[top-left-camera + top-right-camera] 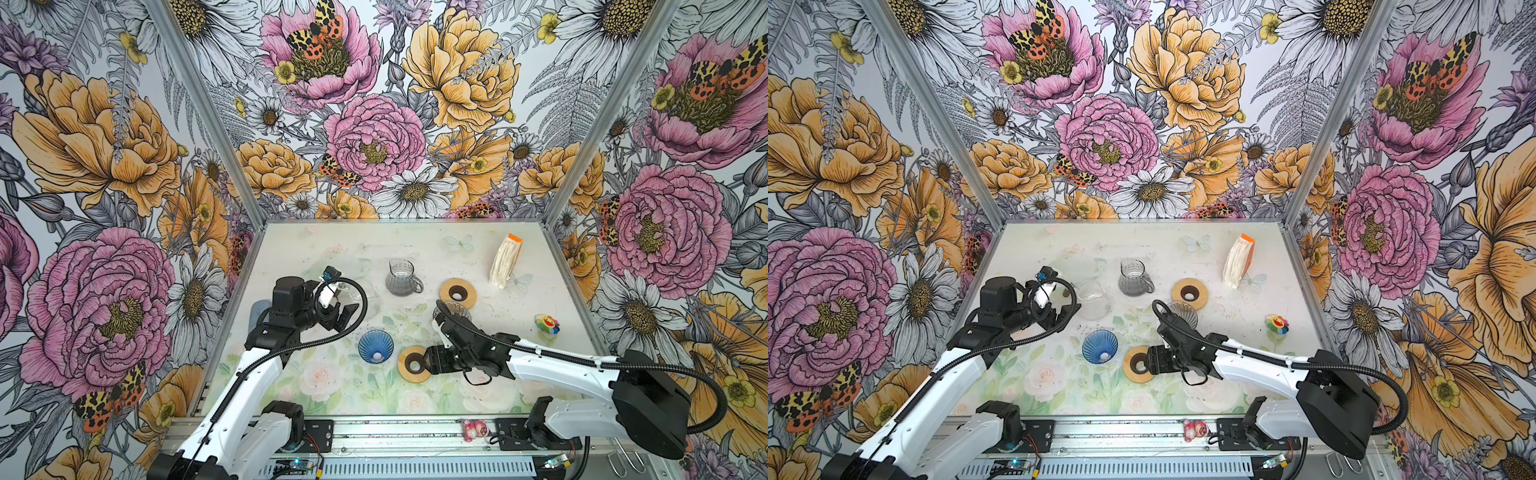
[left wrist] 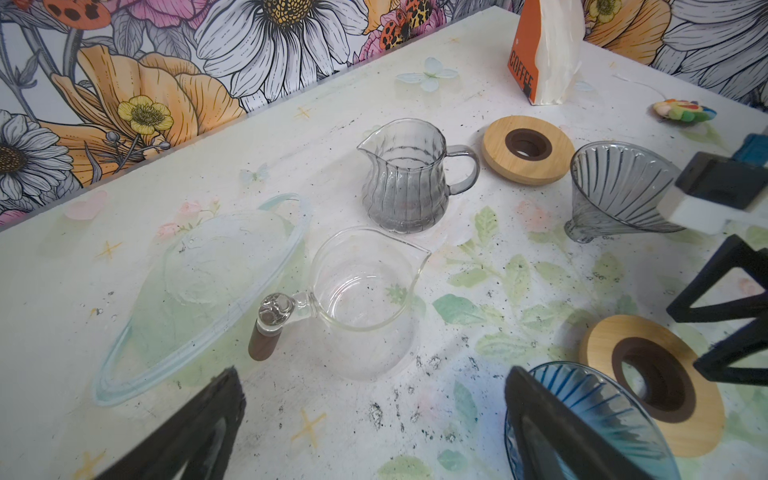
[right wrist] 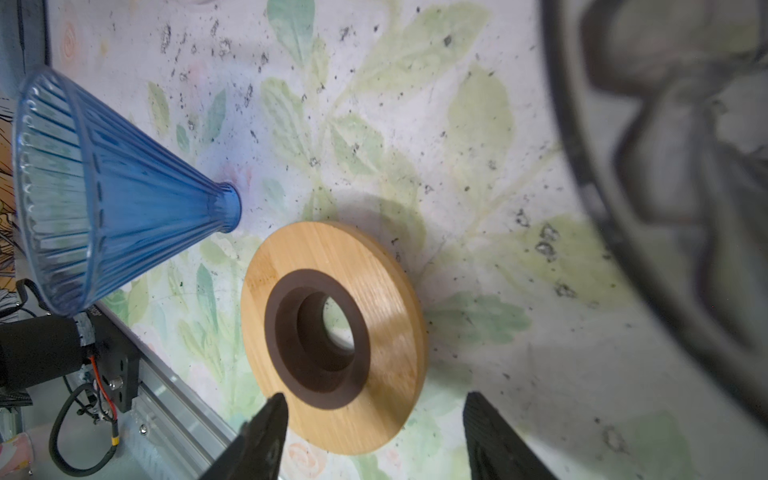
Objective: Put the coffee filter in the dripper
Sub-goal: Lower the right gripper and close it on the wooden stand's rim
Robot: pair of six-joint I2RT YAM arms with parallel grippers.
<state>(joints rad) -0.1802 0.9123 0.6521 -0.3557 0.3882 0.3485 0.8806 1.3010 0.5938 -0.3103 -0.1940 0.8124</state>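
Nothing of the job is done yet, as far as the views show. Starting at the left edge of the table (image 1: pixel 291 249): a clear glass server (image 2: pixel 361 303) stands empty under the left arm. Near the middle of the front edge the blue dripper (image 1: pixel 376 345) stands mouth up with no paper in it. A wooden ring (image 1: pixel 413 364) lies flat just beside it, on the side toward the right edge. Further back are a grey pitcher (image 1: pixel 401 278), a second wooden ring (image 1: pixel 458 293) and a grey dripper (image 1: pixel 455 309), the last partly hidden by the right arm and, where it shows, also bare. The pack of coffee filters (image 1: pixel 505 259) stands near the back right corner, well apart from both drippers and both arms; no loose filter is in sight. So all of it is left: draw a filter from the pack, carry it over, seat it in a dripper; which dripper is meant I cannot tell.

The left tool (image 2: pixel 372 372) hangs above the clear server, jaws spread wide, holding nothing. The right tool (image 3: pixel 374 399) is low over the front wooden ring's rim, jaws partly apart with the rim between them; it grips nothing that I can see, and whether a finger touches the wood cannot be told
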